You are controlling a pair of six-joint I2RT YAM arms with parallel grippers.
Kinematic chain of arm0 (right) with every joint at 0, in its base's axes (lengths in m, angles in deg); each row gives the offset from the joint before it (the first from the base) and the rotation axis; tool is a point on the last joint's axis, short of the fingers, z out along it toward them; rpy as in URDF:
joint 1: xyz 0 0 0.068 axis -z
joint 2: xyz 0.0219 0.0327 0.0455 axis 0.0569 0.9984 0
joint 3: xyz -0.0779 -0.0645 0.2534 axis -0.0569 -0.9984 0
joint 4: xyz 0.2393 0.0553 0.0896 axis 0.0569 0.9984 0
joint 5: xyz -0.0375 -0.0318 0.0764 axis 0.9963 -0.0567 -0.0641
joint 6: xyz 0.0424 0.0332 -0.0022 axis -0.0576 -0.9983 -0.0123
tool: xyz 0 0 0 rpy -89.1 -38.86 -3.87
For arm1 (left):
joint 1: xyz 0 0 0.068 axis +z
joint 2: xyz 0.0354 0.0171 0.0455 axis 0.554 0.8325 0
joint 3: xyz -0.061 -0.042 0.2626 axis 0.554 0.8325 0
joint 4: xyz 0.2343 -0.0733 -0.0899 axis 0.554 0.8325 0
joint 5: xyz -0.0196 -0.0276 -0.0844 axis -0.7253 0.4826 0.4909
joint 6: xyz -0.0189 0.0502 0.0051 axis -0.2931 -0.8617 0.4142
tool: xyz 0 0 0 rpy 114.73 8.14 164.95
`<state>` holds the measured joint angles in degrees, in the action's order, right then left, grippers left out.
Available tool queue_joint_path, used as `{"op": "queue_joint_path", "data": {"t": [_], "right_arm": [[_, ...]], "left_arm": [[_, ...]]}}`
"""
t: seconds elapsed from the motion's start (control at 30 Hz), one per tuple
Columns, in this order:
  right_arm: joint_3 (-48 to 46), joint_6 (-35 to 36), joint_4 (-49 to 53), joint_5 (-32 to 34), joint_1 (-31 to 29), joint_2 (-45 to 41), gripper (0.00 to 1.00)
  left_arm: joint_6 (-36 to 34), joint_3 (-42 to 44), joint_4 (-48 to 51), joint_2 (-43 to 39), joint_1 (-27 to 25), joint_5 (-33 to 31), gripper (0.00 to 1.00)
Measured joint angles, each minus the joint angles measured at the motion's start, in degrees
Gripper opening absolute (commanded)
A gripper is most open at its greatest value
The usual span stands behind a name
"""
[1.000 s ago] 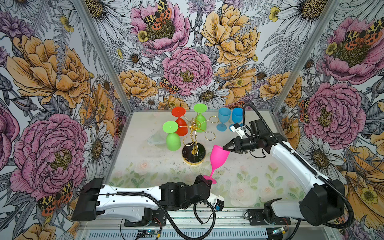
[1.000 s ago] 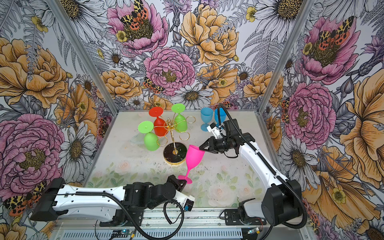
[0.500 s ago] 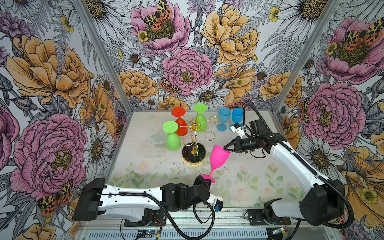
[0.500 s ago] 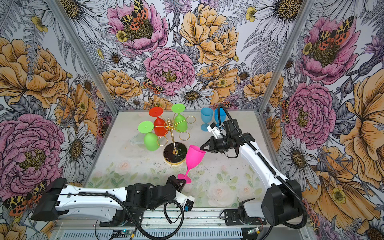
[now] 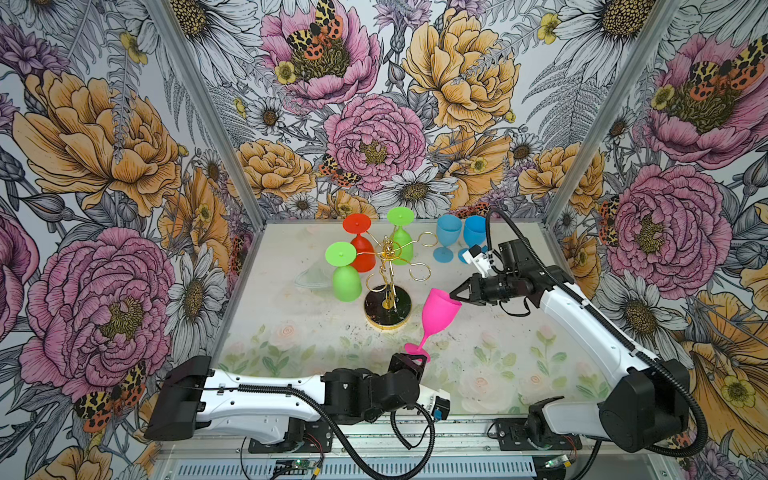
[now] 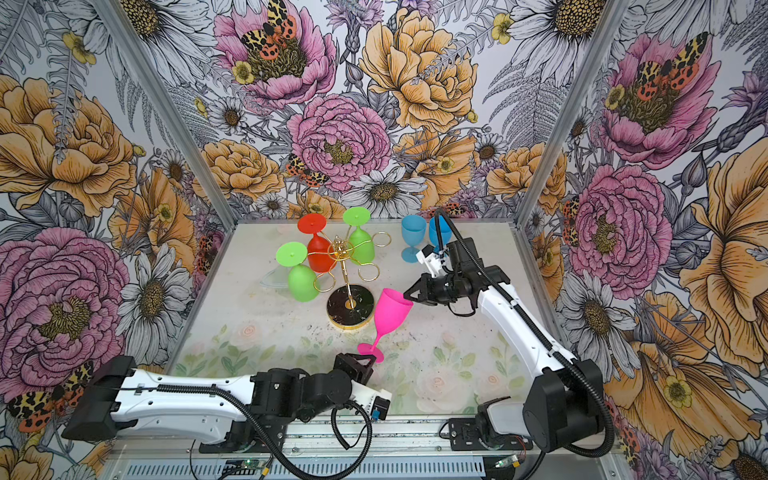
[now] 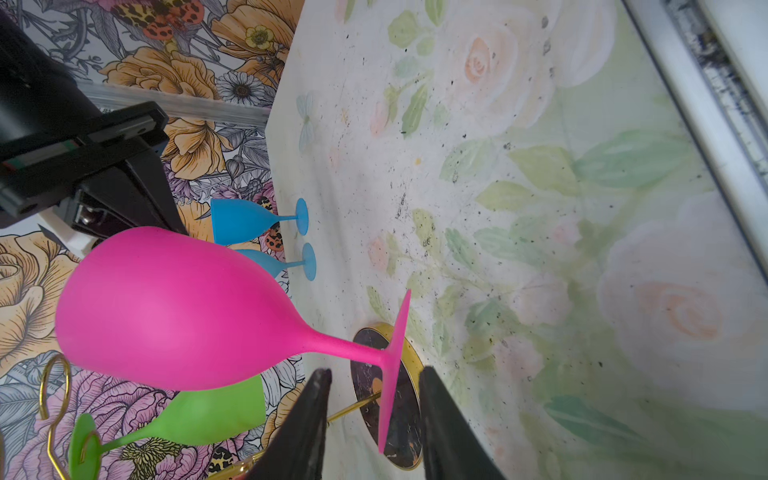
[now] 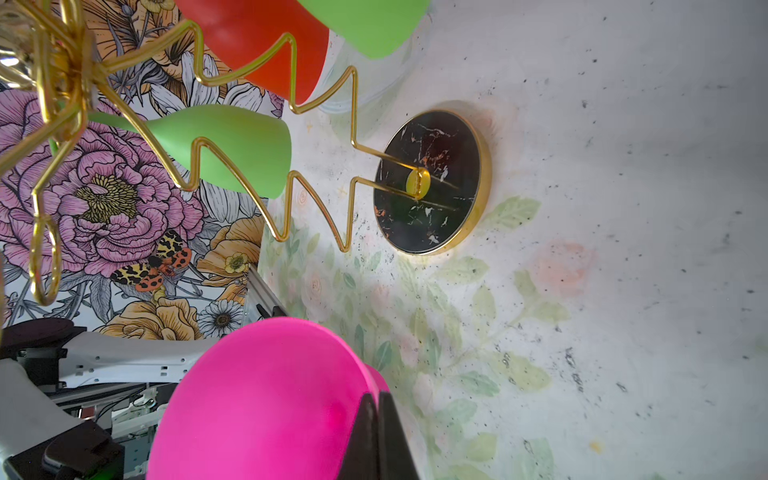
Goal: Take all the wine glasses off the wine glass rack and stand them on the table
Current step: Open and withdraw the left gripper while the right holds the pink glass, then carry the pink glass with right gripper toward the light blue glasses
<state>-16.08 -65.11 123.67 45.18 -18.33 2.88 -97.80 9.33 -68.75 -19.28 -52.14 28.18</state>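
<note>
A pink wine glass (image 5: 437, 314) (image 6: 390, 314) hangs tilted over the table in front of the wine glass rack (image 5: 388, 266), a gold wire stand on a round black base (image 6: 350, 308). My right gripper (image 5: 454, 296) (image 8: 376, 401) is shut on the glass's rim. My left gripper (image 5: 415, 360) (image 7: 374, 384) is open. The glass's foot (image 7: 394, 365) stands edge-on between its fingers with a gap on each side. A red glass (image 5: 361, 254) and two green glasses (image 5: 347, 283) (image 5: 401, 246) hang upside down on the rack.
Two blue glasses (image 5: 448, 233) (image 5: 474, 232) stand upright at the back right, close behind my right arm. A clear glass (image 5: 311, 277) lies on its side left of the rack. Floral walls close in the table on three sides.
The left gripper's jaws have opened off the pink glass's foot. The right gripper has stayed at the rim and the glass has hardly moved.
</note>
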Motion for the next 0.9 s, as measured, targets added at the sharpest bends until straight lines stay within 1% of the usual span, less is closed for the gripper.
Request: {"op": "queue_joint_path", "data": {"t": [0.17, 0.23, 0.33, 0.5, 0.6, 0.67, 0.9], "right_arm": [[0.1, 0.9, 0.0, 4.9, 0.0, -0.8, 0.0], [0.3, 1.2, 0.0, 7.5, 0.0, -1.4, 0.0], [1.3, 1.8, 0.1, 11.6, 0.0, -2.3, 0.0], [2.6, 3.0, 0.0, 18.3, 0.0, -3.7, 0.0], [3.1, 3.7, 0.0, 22.0, 0.0, -3.8, 0.0], [3.1, 4.1, 0.0, 24.1, 0.0, -3.8, 0.0], [3.8, 4.7, -0.3, 31.5, -0.4, -3.7, 0.0]], "left_arm": [[5.5, 0.0, -0.7, -0.9, 0.0, 0.2, 0.56], [8.4, 0.2, -2.1, -2.2, 0.0, 0.4, 0.64], [13.7, 1.0, -5.1, -4.6, 0.1, 0.4, 0.69], [23.0, 2.9, -8.2, -8.8, 1.0, 0.4, 0.73], [28.1, 3.5, -8.6, -11.2, 1.7, 0.3, 0.78], [31.6, 3.8, -8.6, -12.8, 2.6, 0.0, 0.79], [45.9, 3.8, -5.8, -18.7, 8.5, -0.6, 0.83]]}}
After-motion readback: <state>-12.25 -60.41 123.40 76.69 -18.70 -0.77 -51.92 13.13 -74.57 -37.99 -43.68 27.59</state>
